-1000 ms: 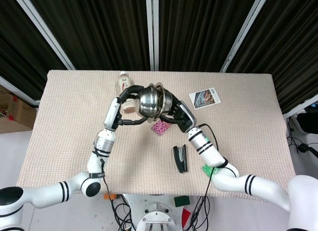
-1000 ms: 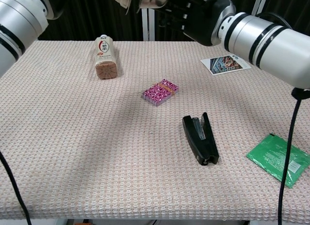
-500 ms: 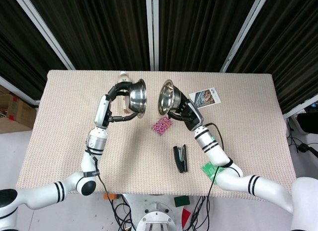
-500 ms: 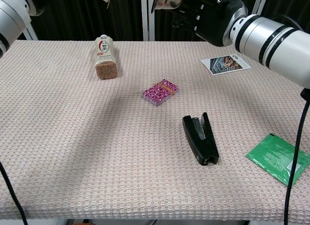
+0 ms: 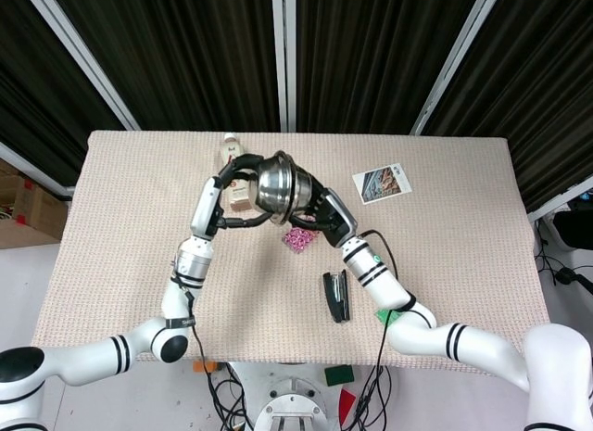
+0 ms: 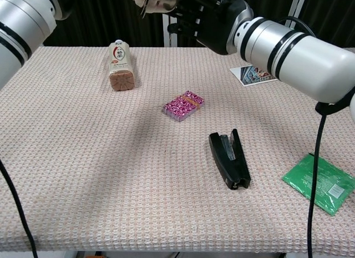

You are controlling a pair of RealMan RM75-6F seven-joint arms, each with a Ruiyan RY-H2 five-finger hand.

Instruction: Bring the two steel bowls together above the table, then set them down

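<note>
Two steel bowls meet rim to rim in the air above the table's far middle. In the head view the left bowl [image 5: 270, 183] is gripped by my left hand [image 5: 232, 183], and the right bowl [image 5: 296, 186] is gripped by my right hand [image 5: 321, 211]. The bowls hang above the pink card pack and the bottle. The chest view shows only a lower edge of the bowls [image 6: 159, 0] at the top of the frame, with my right hand [image 6: 195, 11] dark beside it. My left hand is cut off there.
A drink bottle [image 5: 232, 151] lies at the far left of centre, a pink card pack [image 5: 298, 238] in the middle and a black stapler [image 5: 336, 297] nearer me. A photo card [image 5: 381, 183] lies far right, and a green packet [image 6: 319, 181] at the near right.
Half a second ago the bowls were held apart with a gap between them. Both hands have since swung inward and the bowls touch again.
</note>
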